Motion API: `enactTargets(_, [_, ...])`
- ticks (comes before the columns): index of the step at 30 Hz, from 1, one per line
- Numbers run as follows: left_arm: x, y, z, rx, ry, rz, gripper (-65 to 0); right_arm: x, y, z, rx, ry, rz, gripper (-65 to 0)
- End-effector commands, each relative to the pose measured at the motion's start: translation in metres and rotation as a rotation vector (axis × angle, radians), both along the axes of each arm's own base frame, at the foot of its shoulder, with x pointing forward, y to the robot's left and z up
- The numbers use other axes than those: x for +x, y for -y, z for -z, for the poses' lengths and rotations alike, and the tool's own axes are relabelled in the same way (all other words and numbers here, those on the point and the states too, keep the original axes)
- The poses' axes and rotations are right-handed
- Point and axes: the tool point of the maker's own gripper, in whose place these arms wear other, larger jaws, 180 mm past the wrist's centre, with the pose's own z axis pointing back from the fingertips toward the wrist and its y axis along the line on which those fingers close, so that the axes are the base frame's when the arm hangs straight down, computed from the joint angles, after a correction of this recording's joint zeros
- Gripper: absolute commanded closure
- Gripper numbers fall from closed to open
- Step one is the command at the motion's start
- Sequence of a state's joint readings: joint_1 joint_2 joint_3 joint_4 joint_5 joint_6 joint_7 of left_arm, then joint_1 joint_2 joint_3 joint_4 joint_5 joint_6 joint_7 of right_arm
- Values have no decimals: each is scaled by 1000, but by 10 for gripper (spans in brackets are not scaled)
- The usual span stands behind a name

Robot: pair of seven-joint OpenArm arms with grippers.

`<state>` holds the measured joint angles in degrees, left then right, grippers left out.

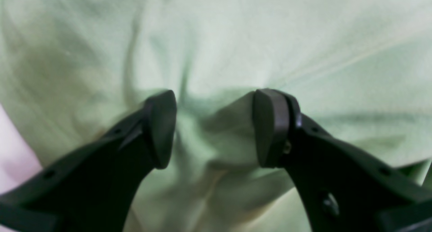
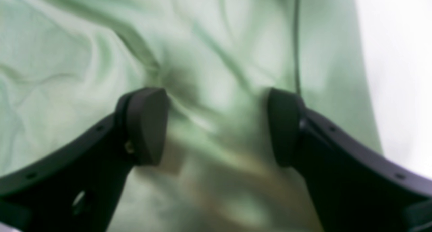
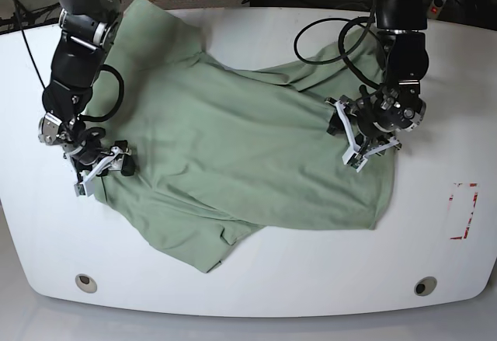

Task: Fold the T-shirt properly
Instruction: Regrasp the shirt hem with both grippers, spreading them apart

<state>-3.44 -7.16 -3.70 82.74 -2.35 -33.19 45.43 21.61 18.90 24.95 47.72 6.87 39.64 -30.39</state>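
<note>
The pale green T-shirt (image 3: 248,147) lies spread and wrinkled across the white table (image 3: 311,279), with a flap turned over at its lower front. My left gripper (image 3: 365,135) is held above the shirt's right side. In the left wrist view its jaws (image 1: 216,127) stand apart, with a raised ridge of T-shirt (image 1: 222,39) cloth between the pads. My right gripper (image 3: 101,166) sits on the shirt's left edge. In the right wrist view it is open (image 2: 216,127), over creased T-shirt (image 2: 84,56) fabric.
A red rectangular mark (image 3: 463,210) is on the table near its right edge. Two round holes (image 3: 87,282) (image 3: 425,286) sit by the front edge. Cables hang from both arms above the cloth. Bare white table surrounds the shirt at front and sides.
</note>
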Motion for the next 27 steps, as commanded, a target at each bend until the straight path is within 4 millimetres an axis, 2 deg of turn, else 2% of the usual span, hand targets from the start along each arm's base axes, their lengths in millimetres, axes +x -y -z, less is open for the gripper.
enactTargets(1, [-5,-27,3,94,-29,-4,-339,1,-2,-6,-6,21,-10,-445])
enactTargets(3, [-8,-32,5,109,-39,15,-339,-7,-8,-2,-13,22,-21,-444])
enactTargets(8, [-36,-48,17,159,-100,108,-339,-35,-28,-1,-76,-10,-81,-444])
enactTargets(11, [-38,-59,17,183,-106,107,-339,-51,-43,-4,-109,-22,-112,-444])
enactTargets(14, [-54,-71,24,209,-141,110,-339,-68,-56,-2,-117,-32,-129,-444])
enactTargets(17, [-47,-68,10,221,-92,122,-339,-78,-63,-5,-129,-33,-139,-444])
enactTargets(22, [-35,-60,-21,231,12,132,-339,-73,-67,-24,-166,1,-153,-444])
enactTargets(27, [-27,-55,-51,206,66,97,-339,-39,-58,-59,-208,69,-148,-444])
